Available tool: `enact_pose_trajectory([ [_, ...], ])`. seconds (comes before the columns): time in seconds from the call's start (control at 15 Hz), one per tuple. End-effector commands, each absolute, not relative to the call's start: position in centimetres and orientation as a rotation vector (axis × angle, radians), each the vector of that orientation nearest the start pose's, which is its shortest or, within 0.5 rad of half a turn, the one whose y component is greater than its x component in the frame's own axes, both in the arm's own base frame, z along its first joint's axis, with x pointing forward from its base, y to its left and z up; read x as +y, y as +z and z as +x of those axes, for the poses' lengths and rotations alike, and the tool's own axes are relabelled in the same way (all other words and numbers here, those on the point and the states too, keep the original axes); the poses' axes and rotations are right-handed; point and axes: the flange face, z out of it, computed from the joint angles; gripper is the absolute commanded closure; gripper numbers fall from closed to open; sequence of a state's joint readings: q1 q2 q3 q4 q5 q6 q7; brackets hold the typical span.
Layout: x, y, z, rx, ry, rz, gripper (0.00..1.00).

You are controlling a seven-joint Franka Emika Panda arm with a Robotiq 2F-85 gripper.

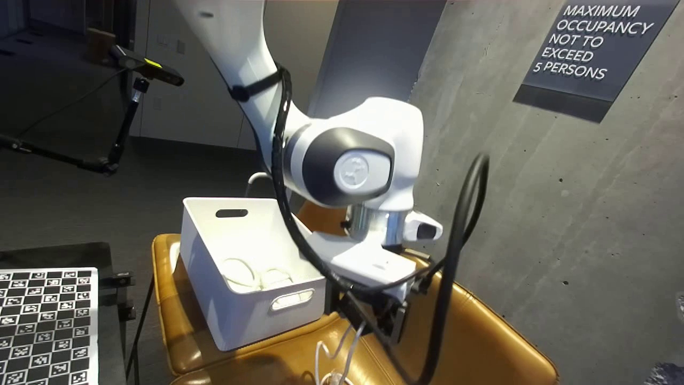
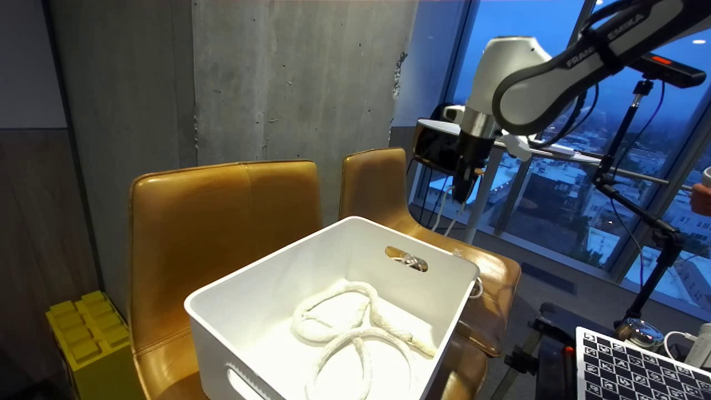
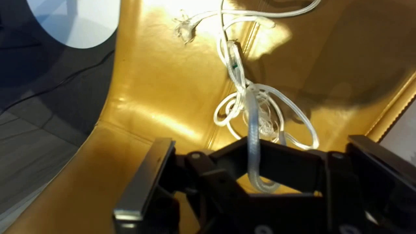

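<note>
My gripper (image 3: 249, 146) hangs over the tan leather seat (image 3: 169, 84), its fingers brought together. A white rope (image 3: 253, 130) runs across the joined tips and bends through the gap behind them. Whether the rope is pinched or only hooked is hard to tell. In an exterior view, rope strands (image 2: 442, 205) hang down from the gripper (image 2: 462, 191). Lower down, a tangle of white rope (image 3: 299, 113) lies on the seat, with a frayed end (image 3: 186, 31) among its strands. Beside the gripper stands a white box (image 1: 267, 321) with more coiled white rope (image 2: 358, 286) inside.
A second tan chair (image 2: 228, 222) stands by the concrete wall (image 2: 300, 83). There is a checkered board (image 1: 48, 321) on a black stand. A camera on a jointed arm (image 1: 147, 67) rises nearby. A yellow-green block (image 2: 89, 333) and a person's hand (image 2: 702, 199) show at opposite edges.
</note>
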State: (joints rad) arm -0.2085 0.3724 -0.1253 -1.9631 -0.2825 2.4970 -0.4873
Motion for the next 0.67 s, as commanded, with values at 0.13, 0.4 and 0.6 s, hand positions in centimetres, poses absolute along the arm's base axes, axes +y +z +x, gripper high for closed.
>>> enact_pose_trajectory([
  [0.13, -19.0, 45.8, 60.5, -0.621, -0.293, -3.453, 1.00],
  [0.4, -16.3, 56.9, 61.7, -0.623, -0.482, -3.489, 1.00],
  [0.6, -13.4, 64.5, 62.4, -0.624, -0.593, -3.500, 1.00],
])
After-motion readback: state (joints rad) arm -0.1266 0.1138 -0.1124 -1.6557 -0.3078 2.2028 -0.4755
